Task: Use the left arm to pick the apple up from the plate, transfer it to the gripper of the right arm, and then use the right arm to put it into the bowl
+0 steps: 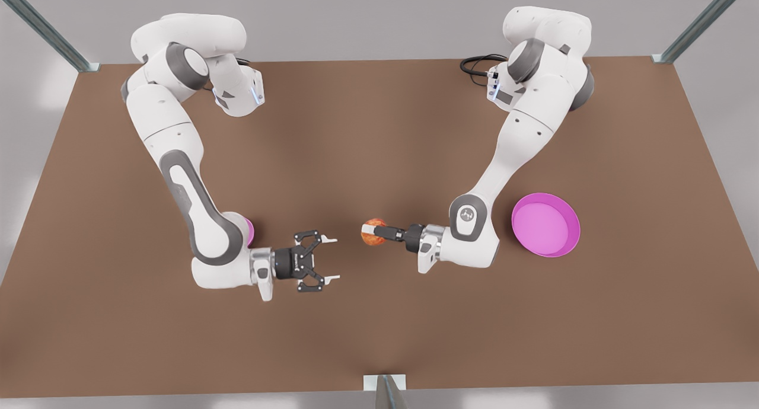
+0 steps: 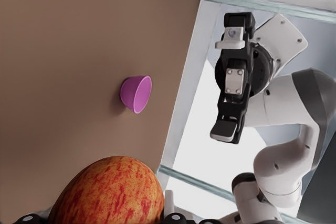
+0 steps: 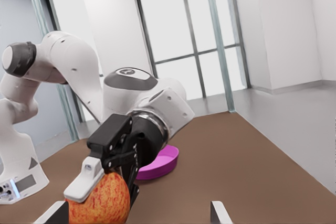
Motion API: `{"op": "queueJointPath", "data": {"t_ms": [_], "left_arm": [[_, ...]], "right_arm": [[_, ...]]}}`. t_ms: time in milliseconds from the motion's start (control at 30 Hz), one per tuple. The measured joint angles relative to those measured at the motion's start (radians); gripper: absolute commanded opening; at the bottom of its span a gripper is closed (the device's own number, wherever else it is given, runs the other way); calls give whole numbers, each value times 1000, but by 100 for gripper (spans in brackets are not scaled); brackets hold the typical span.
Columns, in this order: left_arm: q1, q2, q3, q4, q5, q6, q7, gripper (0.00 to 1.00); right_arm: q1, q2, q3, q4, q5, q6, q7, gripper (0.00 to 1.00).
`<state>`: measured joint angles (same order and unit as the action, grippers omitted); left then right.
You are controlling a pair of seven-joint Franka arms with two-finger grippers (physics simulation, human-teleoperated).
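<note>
— What colour is the apple (image 1: 372, 233)?
— Red streaks mottled over yellow-orange.
— And the dishes?
— The plate (image 1: 546, 224) is bright pink-magenta; the bowl (image 2: 136, 94) looks pink-violet, perhaps darker in shade. The table (image 1: 356, 136) is plain brown.

No legible text, labels, brands or numbers anywhere; tiny marks on arm joints unreadable.

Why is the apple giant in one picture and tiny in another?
Left wrist view: camera sits right behind the left claw holding the apple, so it looms big. Front view: camera is far off, so it looks small, facing the open right claw. Right wrist view: medium.
</note>
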<state>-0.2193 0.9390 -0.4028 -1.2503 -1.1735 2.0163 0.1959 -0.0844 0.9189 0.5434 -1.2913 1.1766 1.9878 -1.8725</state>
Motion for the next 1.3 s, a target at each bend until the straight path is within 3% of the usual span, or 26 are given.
{"op": "queueJointPath", "data": {"t_ms": [400,1300], "left_arm": [[-3,14,1,18,-13,22,25,78],[-18,27,0,30,-27,59,46,78]], "right_arm": [[-3,-1,54,-100,61,46,-260,100],[73,52,56,-119,119,110,-535,100]]}}
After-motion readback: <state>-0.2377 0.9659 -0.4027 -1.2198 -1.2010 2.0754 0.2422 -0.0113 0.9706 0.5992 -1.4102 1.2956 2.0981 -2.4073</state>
